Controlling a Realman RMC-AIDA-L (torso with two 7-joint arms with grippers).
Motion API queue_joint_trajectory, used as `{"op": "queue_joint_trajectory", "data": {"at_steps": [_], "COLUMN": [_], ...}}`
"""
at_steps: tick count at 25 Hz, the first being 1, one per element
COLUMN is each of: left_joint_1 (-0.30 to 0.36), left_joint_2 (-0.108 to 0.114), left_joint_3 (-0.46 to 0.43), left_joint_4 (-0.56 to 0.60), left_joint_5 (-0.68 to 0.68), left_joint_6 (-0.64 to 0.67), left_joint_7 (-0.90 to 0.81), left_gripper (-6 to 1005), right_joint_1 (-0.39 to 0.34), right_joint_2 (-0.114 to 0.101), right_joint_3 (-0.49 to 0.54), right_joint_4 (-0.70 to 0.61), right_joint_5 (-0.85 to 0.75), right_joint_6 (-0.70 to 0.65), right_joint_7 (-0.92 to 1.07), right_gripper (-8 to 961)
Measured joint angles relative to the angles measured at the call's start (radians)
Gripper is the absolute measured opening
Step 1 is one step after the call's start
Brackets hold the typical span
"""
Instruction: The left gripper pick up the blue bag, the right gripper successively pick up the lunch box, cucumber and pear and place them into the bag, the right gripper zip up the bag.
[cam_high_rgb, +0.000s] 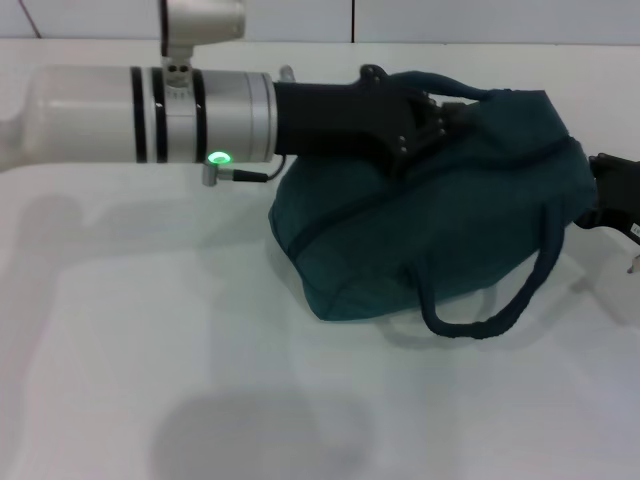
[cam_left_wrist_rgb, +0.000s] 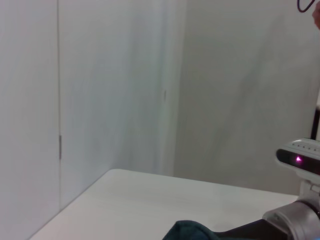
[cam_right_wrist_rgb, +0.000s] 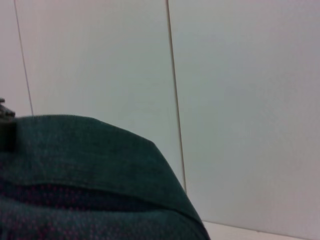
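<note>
The blue bag (cam_high_rgb: 430, 220) lies bulging on the white table, its zipper line running across its side. My left gripper (cam_high_rgb: 447, 112) reaches in from the left and is shut on the bag's fabric near its top edge. One handle (cam_high_rgb: 505, 310) droops loose at the front. My right gripper (cam_high_rgb: 603, 195) sits at the bag's right end, mostly cut off by the picture's edge. Bag fabric (cam_right_wrist_rgb: 90, 175) fills the lower part of the right wrist view, and a corner of the bag (cam_left_wrist_rgb: 187, 231) shows in the left wrist view. The lunch box, cucumber and pear are hidden.
The white table (cam_high_rgb: 150, 330) stretches in front of and left of the bag. A white panelled wall (cam_left_wrist_rgb: 120, 85) stands behind the table. The right arm's wrist camera (cam_left_wrist_rgb: 300, 159) shows in the left wrist view.
</note>
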Motion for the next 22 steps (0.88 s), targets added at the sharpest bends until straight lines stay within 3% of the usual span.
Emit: {"op": "queue_joint_trajectory", "data": {"at_steps": [8,11,14,17,20,22], "left_joint_1": [0.016,0.028,0.032,0.031,0.033,0.037], "left_joint_2": [0.001,0.002,0.001,0.001,0.000,0.000], "left_joint_3": [0.021,0.020,0.020,0.019,0.019,0.019], "left_joint_4": [-0.042,-0.052,-0.057,-0.060,-0.062,-0.062], "left_joint_5": [-0.120,-0.152,-0.155,-0.155,-0.168,-0.186], "left_joint_6": [-0.009,-0.017,-0.023,-0.024,-0.025,-0.022], "left_joint_7": [0.030,0.058,0.064,0.064,0.071,0.082], "left_gripper": [179,185,190,413,479,522], "right_joint_1": [-0.001,-0.002,-0.003,-0.016,-0.060,-0.091], "right_joint_2": [-0.011,-0.018,-0.041,-0.063,-0.078,-0.077], "right_joint_3": [-0.002,-0.004,-0.003,0.001,0.043,0.101], "right_joint_4": [-0.009,-0.009,-0.013,-0.013,-0.017,-0.023], "right_joint_5": [-0.009,-0.043,-0.120,-0.155,-0.152,-0.150], "right_joint_6": [-0.034,-0.064,-0.102,-0.157,-0.242,-0.300], "right_joint_7": [0.086,0.112,0.174,0.213,0.215,0.203], "right_gripper": [49,156,275,414,519,576]}}
